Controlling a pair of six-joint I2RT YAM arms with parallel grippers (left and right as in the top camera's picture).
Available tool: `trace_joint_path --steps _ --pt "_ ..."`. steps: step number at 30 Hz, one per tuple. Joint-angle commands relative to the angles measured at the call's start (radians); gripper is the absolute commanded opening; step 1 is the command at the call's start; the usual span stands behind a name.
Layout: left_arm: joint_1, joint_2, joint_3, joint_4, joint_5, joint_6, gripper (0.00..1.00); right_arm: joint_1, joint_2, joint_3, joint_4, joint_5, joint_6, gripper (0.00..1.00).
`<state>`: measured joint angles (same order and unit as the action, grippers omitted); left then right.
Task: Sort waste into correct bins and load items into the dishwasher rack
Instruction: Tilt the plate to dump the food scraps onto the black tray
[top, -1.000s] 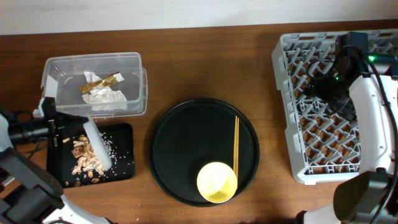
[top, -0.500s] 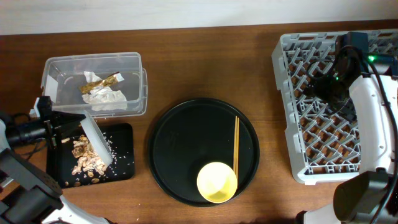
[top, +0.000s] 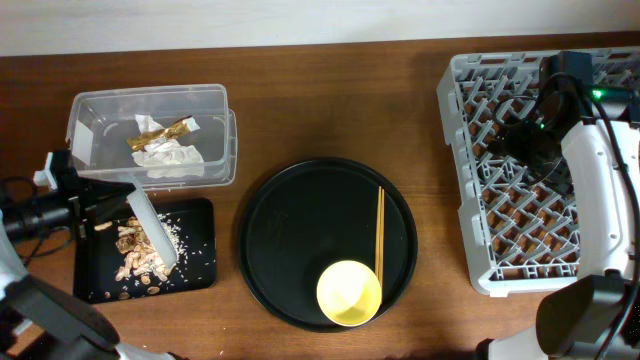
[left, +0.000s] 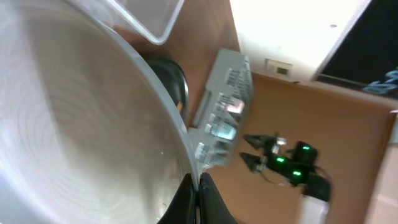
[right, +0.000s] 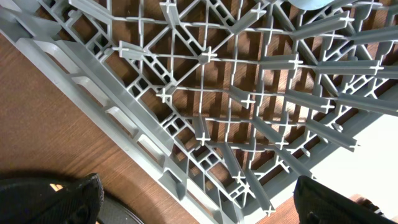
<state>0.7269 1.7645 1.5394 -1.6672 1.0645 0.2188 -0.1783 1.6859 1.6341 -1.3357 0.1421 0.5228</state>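
The pale grey plate (top: 153, 232) stands steeply tilted on edge over the shallow black bin (top: 198, 268), above the beige food scraps (top: 133, 255). My left gripper (top: 120, 196) is shut on its upper rim. In the left wrist view the plate (left: 74, 124) fills the left side, with the gripper (left: 197, 198) pinching its rim. The clear bin (top: 215, 130) holds the white napkin (top: 172, 158) and the gold wrapper (top: 163, 131). My right gripper (top: 512, 140) hangs open over the dishwasher rack (top: 470, 225), its fingers (right: 53, 200) spread wide above the lattice (right: 205, 112).
A large round black tray (top: 290, 240) lies mid-table, carrying the wooden chopsticks (top: 380, 235) and the yellow bowl (top: 349, 292). Rice bits lie scattered in the black bin. Bare wooden table separates the round tray from the rack.
My left arm has drawn back a little to the left with the plate still gripped. The right arm has not moved.
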Motion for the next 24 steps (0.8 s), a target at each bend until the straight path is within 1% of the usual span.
trace_joint_path --steps 1,2,4,6,14,17,19,21,24 --pt "0.005 -0.06 -0.004 -0.022 -0.047 -0.024 0.01 -0.005 0.003 0.002 -0.003 0.02 0.01 0.99" --pt "-0.002 -0.073 -0.008 -0.021 -0.052 -0.022 0.01 -0.005 0.003 0.002 -0.003 0.02 0.01 0.99" --pt "-0.007 -0.085 -0.008 0.037 -0.069 -0.021 0.01 -0.005 0.003 0.002 -0.003 0.02 0.01 0.99" --pt "-0.007 -0.085 -0.008 -0.022 -0.084 -0.025 0.01 -0.005 0.003 0.002 -0.003 0.02 0.01 0.99" --pt "-0.017 -0.095 -0.011 0.025 -0.089 -0.023 0.01 -0.005 0.003 0.002 -0.003 0.02 0.01 0.99" --pt "-0.017 -0.095 -0.011 0.01 -0.066 -0.023 0.01 -0.005 0.003 0.002 -0.003 0.02 0.01 0.99" --pt "-0.015 -0.095 -0.011 0.074 -0.059 -0.04 0.01 -0.005 0.003 0.002 -0.003 0.02 0.01 0.99" --pt "-0.005 -0.095 -0.011 0.08 -0.045 -0.08 0.01 -0.005 0.003 0.002 -0.003 0.02 0.01 0.99" --pt "0.029 -0.095 -0.011 0.117 0.012 -0.08 0.01 -0.005 0.003 0.002 -0.003 0.02 0.01 0.99"
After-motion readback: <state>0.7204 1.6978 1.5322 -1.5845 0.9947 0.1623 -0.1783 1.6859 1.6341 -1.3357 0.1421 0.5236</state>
